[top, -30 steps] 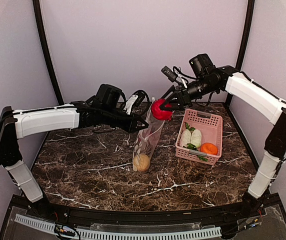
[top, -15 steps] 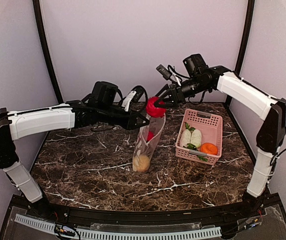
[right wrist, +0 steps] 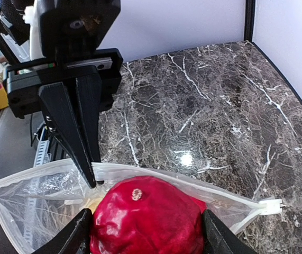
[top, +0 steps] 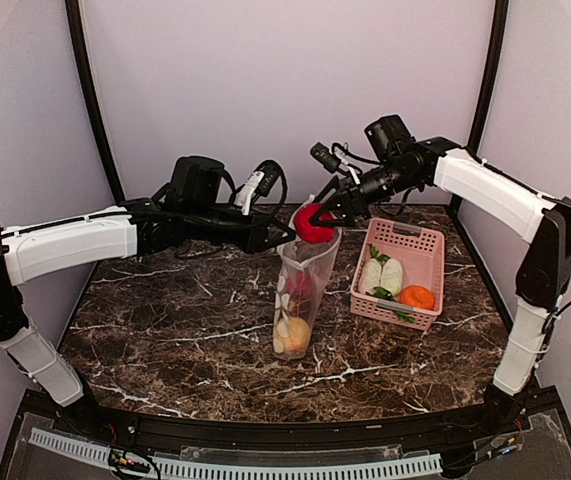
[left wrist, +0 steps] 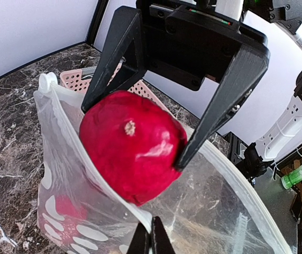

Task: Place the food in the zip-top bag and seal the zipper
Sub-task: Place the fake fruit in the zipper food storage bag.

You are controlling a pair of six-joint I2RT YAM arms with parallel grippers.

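The clear dotted zip-top bag (top: 303, 300) stands upright mid-table. My left gripper (top: 281, 234) is shut on its mouth rim and holds it open. My right gripper (top: 315, 224) is opening around a red ball (top: 313, 226), which sits in the bag's mouth. In the left wrist view the ball (left wrist: 132, 145) lies between the zipper strips (left wrist: 61, 119), just above my pinched left gripper (left wrist: 151, 238). The right wrist view shows the ball (right wrist: 145, 217) in my right gripper (right wrist: 145, 225), over the open bag (right wrist: 39, 196). A second red piece (top: 300, 285) and a yellowish piece (top: 293, 333) lie inside the bag.
A pink slatted basket (top: 427, 243) stands right of the bag. It holds two white radishes (top: 382, 275) and an orange (top: 417, 297). The bag's white slider tab (right wrist: 270, 203) sticks out at one end of the mouth.
The bag has swung more upright and shifted slightly right, with the left gripper still on it. The right gripper has kept the red ball at the bag's mouth.
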